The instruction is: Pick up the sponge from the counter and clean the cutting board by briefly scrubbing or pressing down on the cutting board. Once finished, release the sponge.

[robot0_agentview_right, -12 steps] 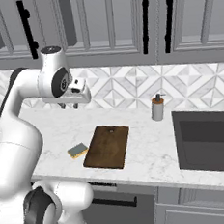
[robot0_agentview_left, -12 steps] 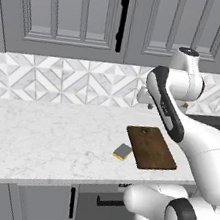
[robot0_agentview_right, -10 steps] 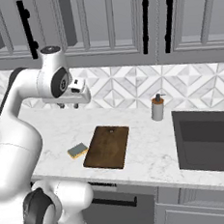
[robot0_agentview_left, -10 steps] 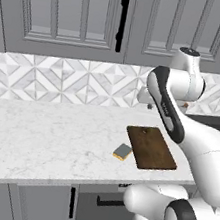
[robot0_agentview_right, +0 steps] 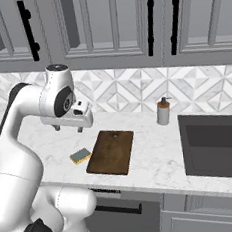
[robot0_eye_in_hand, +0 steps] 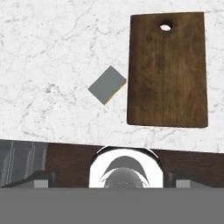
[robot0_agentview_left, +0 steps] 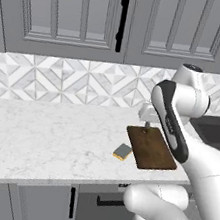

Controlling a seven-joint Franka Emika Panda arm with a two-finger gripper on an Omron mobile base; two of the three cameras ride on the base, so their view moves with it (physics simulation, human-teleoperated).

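A white marble-look desk point(robot0_agentview_left: 41, 136) runs under grey cabinets and a tiled backsplash, with a dark sink point(robot0_agentview_right: 213, 143) at its far right and a soap dispenser point(robot0_agentview_right: 163, 112) standing near the wall. The cutting board point(robot0_agentview_right: 110, 151) lies flat near the front edge of the desk, its small hole toward the wall. The sponge point(robot0_agentview_right: 80, 155) rests on the desk just beside the long left side of the board, grey layer up, turned at an angle to the board (in the hand view point(robot0_eye_in_hand: 107, 85) one corner comes very near the board, and I cannot tell if it touches).

The end effector point(robot0_agentview_right: 69, 126) hangs well above the desk, roughly over the sponge and slightly nearer to the robot. It holds nothing, and its fingers are open, set wide apart in the hand view.

The step in hand, as I judge it, is the approach to the sponge; nothing of the task is done yet. To do it well, the arm should first line up over the sponge, then turn the wrist so the 2 fingers face the 2 long sides of the rotated block. The fingers should be spread wider than the sponge before going down. The descent should be straight, so the finger on the board side does not land on the board edge
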